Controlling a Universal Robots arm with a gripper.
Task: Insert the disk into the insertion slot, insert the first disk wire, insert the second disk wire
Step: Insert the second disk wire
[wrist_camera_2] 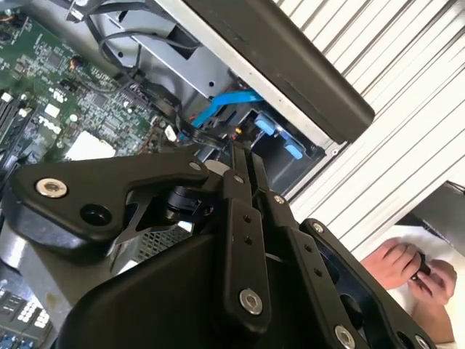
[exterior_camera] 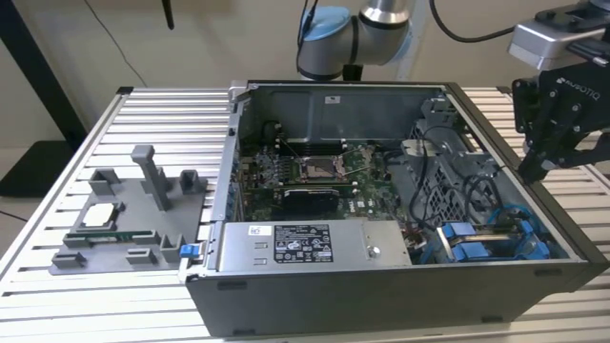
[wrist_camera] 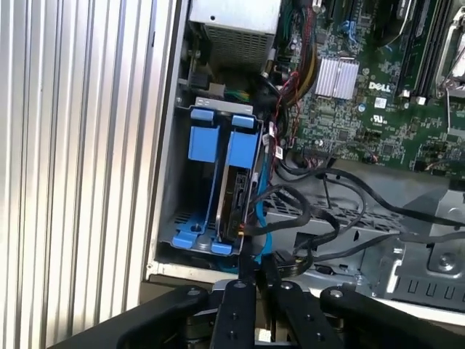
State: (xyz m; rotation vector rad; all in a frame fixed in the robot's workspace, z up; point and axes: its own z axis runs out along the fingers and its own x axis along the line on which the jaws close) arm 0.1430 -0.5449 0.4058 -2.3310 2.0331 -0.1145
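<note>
Pale beige wall [exterior_camera: 86, 43] behind, ribbed aluminium slatted surface [exterior_camera: 162, 114] in even light, black upright post [exterior_camera: 38, 78] at the exterior view's left, dark floor patch [exterior_camera: 24, 168] below it

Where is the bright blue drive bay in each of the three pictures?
Exterior view: the insertion slot sits in the case's near corner, at the exterior view's right.
First wrist view: the slot lies just beyond the gripper.
Second wrist view: its blue parts show past the gripper.
Shared landmark: the motherboard.

Exterior view high, angled down on open computer case [exterior_camera: 381, 214], both wrist views close above its drive corner
</note>
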